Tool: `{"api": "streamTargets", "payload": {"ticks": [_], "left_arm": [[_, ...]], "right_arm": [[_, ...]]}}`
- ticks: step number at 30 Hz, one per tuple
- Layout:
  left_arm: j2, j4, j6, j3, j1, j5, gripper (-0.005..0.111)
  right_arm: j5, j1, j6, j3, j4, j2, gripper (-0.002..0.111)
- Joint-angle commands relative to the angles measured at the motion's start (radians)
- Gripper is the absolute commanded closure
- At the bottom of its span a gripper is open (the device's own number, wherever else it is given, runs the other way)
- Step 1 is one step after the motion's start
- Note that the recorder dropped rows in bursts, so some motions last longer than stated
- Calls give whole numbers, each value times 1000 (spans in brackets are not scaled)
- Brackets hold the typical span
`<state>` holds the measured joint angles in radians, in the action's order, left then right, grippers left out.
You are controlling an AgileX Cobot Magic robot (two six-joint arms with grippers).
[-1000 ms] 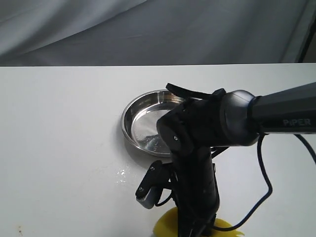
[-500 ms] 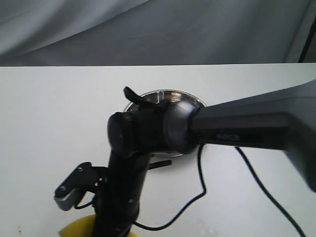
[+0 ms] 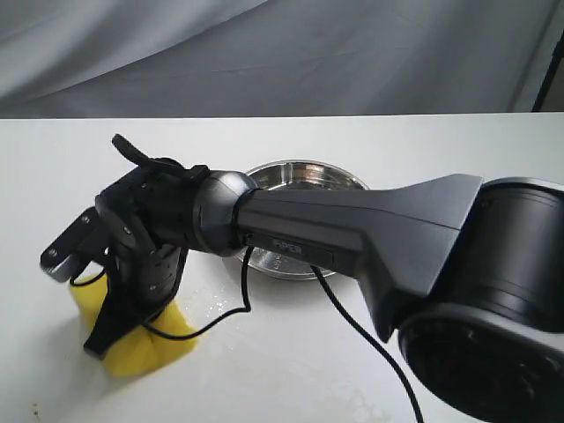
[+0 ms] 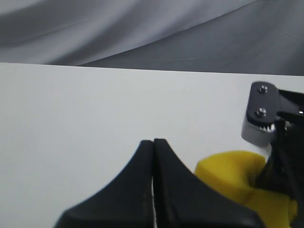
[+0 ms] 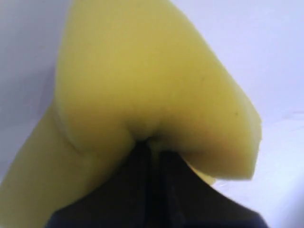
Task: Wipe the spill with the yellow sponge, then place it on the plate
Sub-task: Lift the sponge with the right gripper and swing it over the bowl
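Right claw [image 5: 151, 147] clamped on yellow sponge [image 3: 150, 339], squashed against worktop [image 3: 397, 159] toward its near left corner, left claw [image 4: 153, 142] closed together, empty, plate [image 3: 344, 179] nearer the far edge

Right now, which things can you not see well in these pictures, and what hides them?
Spill: only tiny amber-brown specks show, at the table's near left; in the exterior view the right arm and yellow sponge cover part of the table.
Plate: exterior view, near half hidden behind the arm.
Right gripper: right wrist view, fingertips sunk in the sponge, blurred.
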<state>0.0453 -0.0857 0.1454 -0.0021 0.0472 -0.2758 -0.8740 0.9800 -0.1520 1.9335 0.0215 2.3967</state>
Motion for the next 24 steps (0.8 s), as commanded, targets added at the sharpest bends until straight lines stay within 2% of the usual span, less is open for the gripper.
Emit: {"api": "streamTargets", "payload": {"ticks": [1, 11, 15, 20, 24], "left_arm": [[3, -5, 7, 2, -1, 13, 107], [3, -5, 7, 2, -1, 13, 107], [3, -5, 7, 2, -1, 13, 107], [3, -5, 7, 2, -1, 13, 107], [3, -5, 7, 2, -1, 13, 107]], "right_arm": [[80, -53, 115, 55, 176, 36, 108], [60, -62, 3, 127, -8, -17, 108], [32, -63, -33, 127, 6, -113, 108], [-31, -74, -35, 127, 130, -256, 108], [-149, -159, -32, 127, 113, -340, 108]]}}
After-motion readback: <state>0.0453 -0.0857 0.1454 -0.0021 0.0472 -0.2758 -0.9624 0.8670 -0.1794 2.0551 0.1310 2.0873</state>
